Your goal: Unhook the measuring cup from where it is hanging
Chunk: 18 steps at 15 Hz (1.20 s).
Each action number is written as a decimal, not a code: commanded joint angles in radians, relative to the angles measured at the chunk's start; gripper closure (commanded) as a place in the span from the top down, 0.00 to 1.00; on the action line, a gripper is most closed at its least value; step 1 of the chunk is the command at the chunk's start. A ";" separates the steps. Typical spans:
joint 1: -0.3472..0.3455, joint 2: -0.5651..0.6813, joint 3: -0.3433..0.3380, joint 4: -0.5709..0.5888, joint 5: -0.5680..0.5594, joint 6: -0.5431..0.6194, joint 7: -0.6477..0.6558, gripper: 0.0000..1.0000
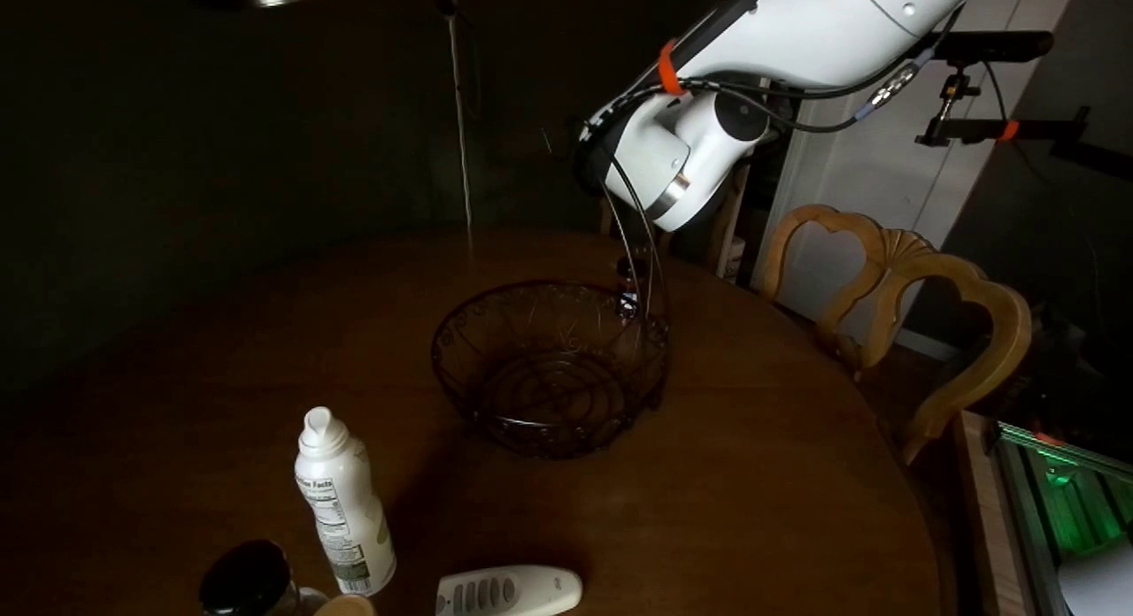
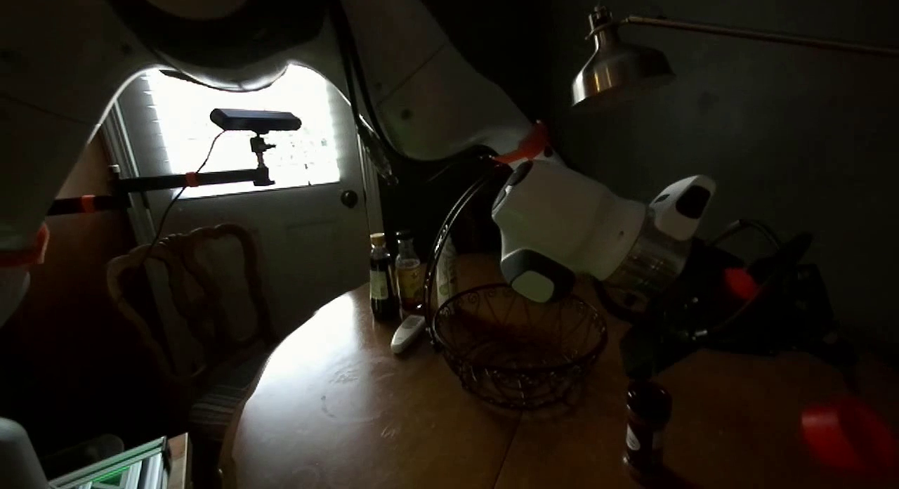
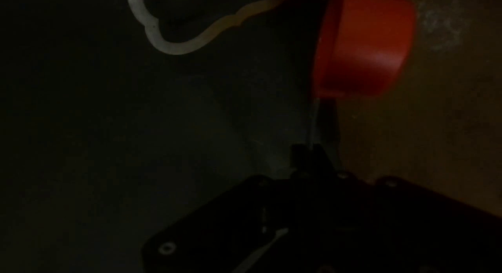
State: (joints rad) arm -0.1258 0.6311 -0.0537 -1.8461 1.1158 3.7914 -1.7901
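Note:
The measuring cup is a red cup (image 3: 364, 45) in the upper right of the wrist view. A thin grey handle runs from its rim down into my fingertips. My gripper (image 3: 310, 155) is shut on that handle. In an exterior view the red cup (image 2: 853, 436) is low at the right edge, below my dark gripper (image 2: 839, 373), blurred and off to the side of the wire basket. No hook touching the cup shows in these frames. In the exterior view from across the table, the gripper and cup are lost in the dark behind the wrist.
A wire basket (image 1: 549, 452) with a tall raised handle stands on the round wooden table (image 1: 752, 474) near the arm. A small dark jar (image 2: 646, 429) stands beside it. A white bottle (image 1: 345, 501), a remote (image 1: 513, 589) and dark bottles (image 2: 381, 282) stand further off. A lamp (image 2: 621, 71) hangs above.

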 commanded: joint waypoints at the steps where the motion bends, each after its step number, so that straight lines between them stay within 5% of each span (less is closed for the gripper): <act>1: 0.003 0.108 -0.014 0.105 0.039 0.020 0.007 0.01; 18: 0.008 0.278 -0.006 0.234 0.211 0.001 -0.014 0.01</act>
State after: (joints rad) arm -0.1232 0.8815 -0.0614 -1.6461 1.2880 3.7914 -1.7829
